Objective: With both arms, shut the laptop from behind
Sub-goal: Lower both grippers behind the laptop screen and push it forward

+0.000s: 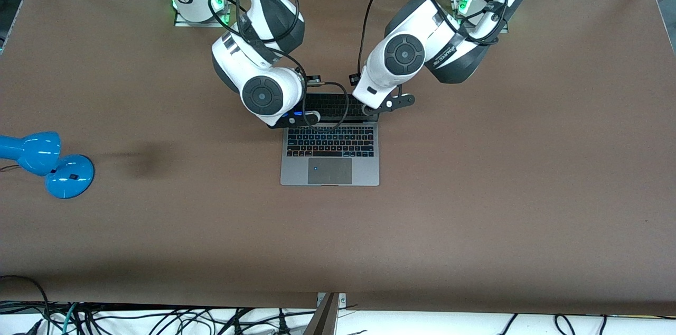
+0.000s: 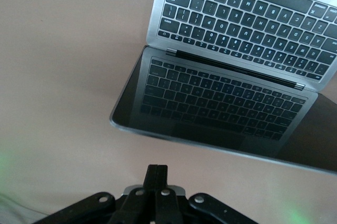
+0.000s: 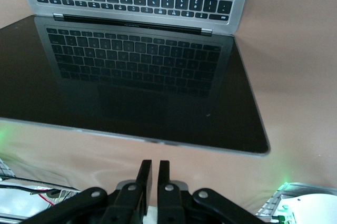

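Laptop point(image 1: 330, 155): open on the worktop point(image 1: 475, 192), key letters readable.
My left claw point(image 2: 156, 177): pressed together, over screen edge.
My right claw point(image 3: 153, 173): nearly pressed together, likewise.
Left arm label: unreadable.

A glossy blue plastic lamp point(image 1: 45, 162) with a round base lies on the brown matte desk point(image 1: 475, 208) toward the right arm's end. Black cables point(image 1: 158, 319) tangle along the desk's edge nearest the front camera.

I see the laptop point(image 1: 330, 152) mid-table, open, its screen point(image 3: 137, 82) on the robots' side. My left gripper point(image 2: 157, 182) and right gripper point(image 3: 151, 179) are over the screen's top edge. A lamp point(image 1: 45, 163) sits at the right arm's end.
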Available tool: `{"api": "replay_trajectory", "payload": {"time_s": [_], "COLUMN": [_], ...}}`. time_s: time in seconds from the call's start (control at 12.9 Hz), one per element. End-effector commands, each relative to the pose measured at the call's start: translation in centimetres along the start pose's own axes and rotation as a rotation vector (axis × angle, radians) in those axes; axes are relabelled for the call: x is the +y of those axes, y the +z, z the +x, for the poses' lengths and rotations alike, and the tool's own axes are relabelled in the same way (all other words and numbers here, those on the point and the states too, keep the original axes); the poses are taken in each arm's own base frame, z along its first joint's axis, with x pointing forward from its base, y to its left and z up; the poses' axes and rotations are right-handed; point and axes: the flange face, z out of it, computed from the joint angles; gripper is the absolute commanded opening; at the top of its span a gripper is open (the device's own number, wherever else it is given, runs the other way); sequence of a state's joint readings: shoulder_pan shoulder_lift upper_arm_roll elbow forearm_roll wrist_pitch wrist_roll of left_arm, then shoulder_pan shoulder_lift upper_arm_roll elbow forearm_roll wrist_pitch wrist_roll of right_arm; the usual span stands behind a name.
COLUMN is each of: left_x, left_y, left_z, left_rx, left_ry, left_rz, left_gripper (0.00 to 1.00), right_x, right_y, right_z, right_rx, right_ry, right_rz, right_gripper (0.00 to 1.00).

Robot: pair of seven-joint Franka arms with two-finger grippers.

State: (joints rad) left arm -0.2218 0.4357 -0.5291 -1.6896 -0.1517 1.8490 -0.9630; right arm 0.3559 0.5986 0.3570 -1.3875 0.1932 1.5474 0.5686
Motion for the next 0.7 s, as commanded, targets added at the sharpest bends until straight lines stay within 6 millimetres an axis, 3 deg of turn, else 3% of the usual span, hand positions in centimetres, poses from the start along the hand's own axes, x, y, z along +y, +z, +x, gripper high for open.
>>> {"api": "replay_trajectory", "payload": {"time_s": [0.0,0.62], "left_x": [0.7,1.6], "left_y": [-0.1,0.6], "left_z": [0.6,3.8], "left_rx": [0.025,0.035], "left_ry": [0.009,-0.001], "left_rz": [-0.007,-0.014], "left_gripper": [0.0,0.0], "right_x": [-0.2,1.3], "right_y": [0.5,0.0], "right_z": [0.6,2.1], "right_rx": [0.008,0.03], "right_ry": [0.013,0.03], "right_rz": [0.017,0.033], "right_gripper": [0.02,0.0]}}
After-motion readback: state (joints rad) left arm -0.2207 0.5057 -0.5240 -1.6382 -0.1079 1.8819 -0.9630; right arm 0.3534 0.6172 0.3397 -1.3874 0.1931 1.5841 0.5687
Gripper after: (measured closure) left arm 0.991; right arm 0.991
